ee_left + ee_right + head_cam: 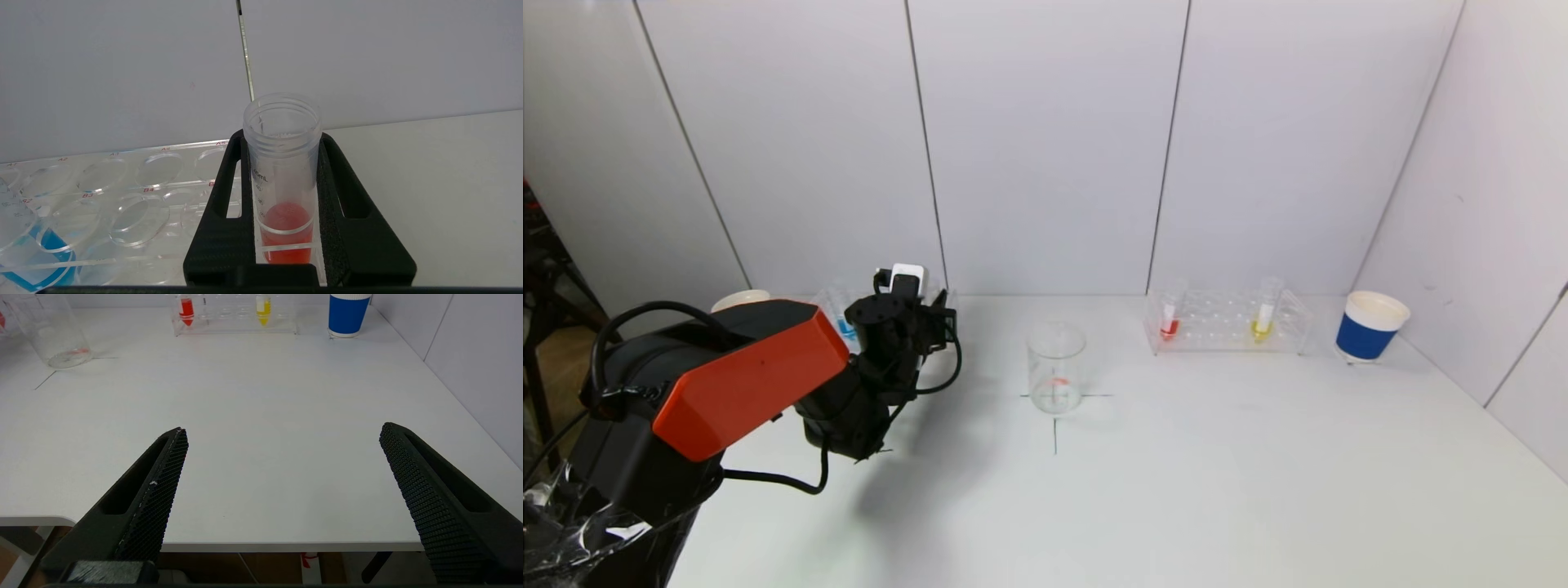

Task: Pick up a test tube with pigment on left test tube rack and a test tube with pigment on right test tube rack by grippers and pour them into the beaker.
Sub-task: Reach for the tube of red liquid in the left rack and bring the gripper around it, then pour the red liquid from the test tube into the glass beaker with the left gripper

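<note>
Left of centre in the head view, your left gripper (286, 228) was at the left test tube rack (122, 192), behind the orange arm cover. Left wrist view showed it closed around the red tube (282, 179): both fingers (229, 228) flush against its sides, tube upright, red pigment pooled in the bottom, mouth open with no cap. Whether the tube had cleared its rack hole, you couldn't tell from that angle; rack edges were visible across its lower part. A blue tube (36, 253) sat in the same rack at lower left of that frame.

At centre of the head view, the beaker (1056, 367) stood on the table's cross mark, with only a faint red trace at the bottom.

Upper right of the head view: the right test tube rack (1225, 325) held a red-pigment tube (1170, 320) and a yellow tube (1264, 318), with a blue paper cup (1370, 327) just beside it.

Your right gripper (282, 498) was spread wide with nothing in it, hanging over the near table edge, well apart from the right rack.

My read: step in hand was the left pick, grasp made, pour not done. Next move calls for a straight vertical lift to clear the rack, then carry to the beaker keeping the tube upright, since it's uncapped. Right arm has its whole pick ahead.
</note>
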Robot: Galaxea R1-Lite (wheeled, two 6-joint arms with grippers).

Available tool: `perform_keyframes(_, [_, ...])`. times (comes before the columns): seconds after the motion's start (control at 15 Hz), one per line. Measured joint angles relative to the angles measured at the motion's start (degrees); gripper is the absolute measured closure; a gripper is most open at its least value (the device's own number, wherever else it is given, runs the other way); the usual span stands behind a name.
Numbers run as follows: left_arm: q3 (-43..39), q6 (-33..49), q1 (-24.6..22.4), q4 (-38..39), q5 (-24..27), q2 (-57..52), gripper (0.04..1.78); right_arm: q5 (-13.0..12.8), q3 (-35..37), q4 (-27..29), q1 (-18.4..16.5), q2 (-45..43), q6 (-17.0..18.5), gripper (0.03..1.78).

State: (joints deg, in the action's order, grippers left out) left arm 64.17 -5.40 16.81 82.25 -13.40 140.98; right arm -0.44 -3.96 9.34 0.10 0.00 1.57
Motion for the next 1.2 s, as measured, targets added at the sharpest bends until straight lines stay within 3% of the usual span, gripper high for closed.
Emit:
perform_keyframes(0.73, [-0.2, 0.0, 0.0, 0.0, 0.0, -0.4, 1.37, 0.0, 0.0, 0.0, 0.0, 0.0, 0.0, 0.10])
perform_keyframes(1.2, [-0.6, -4.1, 0.1, -2.7, -0.1, -8.2, 1.37, 0.0, 0.0, 0.0, 0.0, 0.0, 0.0, 0.10])
